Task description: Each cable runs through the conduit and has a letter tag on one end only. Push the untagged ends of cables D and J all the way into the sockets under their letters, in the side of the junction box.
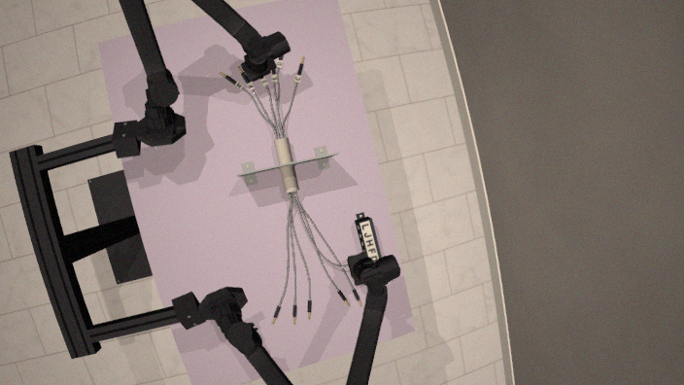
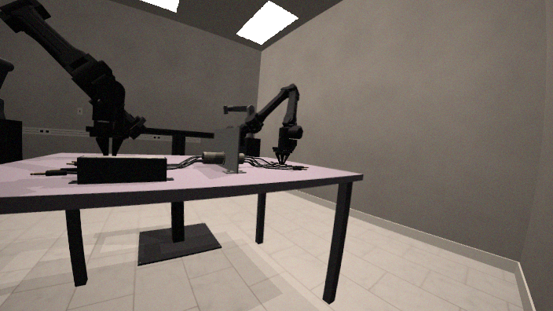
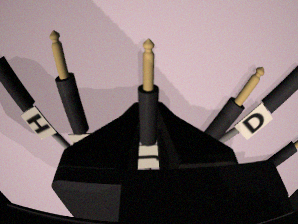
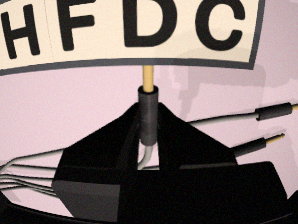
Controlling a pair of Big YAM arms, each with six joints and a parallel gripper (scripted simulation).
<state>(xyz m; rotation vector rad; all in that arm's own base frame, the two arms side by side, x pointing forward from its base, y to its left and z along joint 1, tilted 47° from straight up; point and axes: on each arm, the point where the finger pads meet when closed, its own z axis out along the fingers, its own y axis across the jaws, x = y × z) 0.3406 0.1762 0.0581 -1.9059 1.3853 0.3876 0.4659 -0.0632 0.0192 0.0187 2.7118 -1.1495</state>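
The right end effector point(image 1: 364, 268) point(image 2: 109, 152) point(image 4: 148, 110) is clenched on an untagged plug point(image 4: 148, 117), at the end of the junction box point(image 1: 367, 237) point(image 2: 122, 170) that bears the letters D and C. In the right wrist view the plug's long axis points straight at the box, its gold tip running out of sight under the edge of the label point(image 4: 129, 32), below the D. The tip looks in line with the D socket, but whether it has entered cannot be told. The coming move turns on that line: a straight push toward the box, with no sideways drift into the C or F socket.

On the far side of the conduit point(image 1: 283, 151) point(image 2: 213, 158) from the box, the left end effector point(image 1: 255, 73) point(image 2: 281, 162) point(image 3: 148, 110) grips a tagged plug point(image 3: 148, 115); its letter is partly covered, perhaps a J. The plug tagged D point(image 3: 255, 121) lies beside it, so which cable the right one holds is not proven from here.

Two loose plugs point(image 1: 344, 297) point(image 4: 274, 111) and point(image 1: 357, 295) point(image 4: 250, 146) lie on the counter point(image 1: 219, 219) point(image 2: 188, 190) near the box, beside the right end effector, and could be brushed by it. The right one is much nearer the box.
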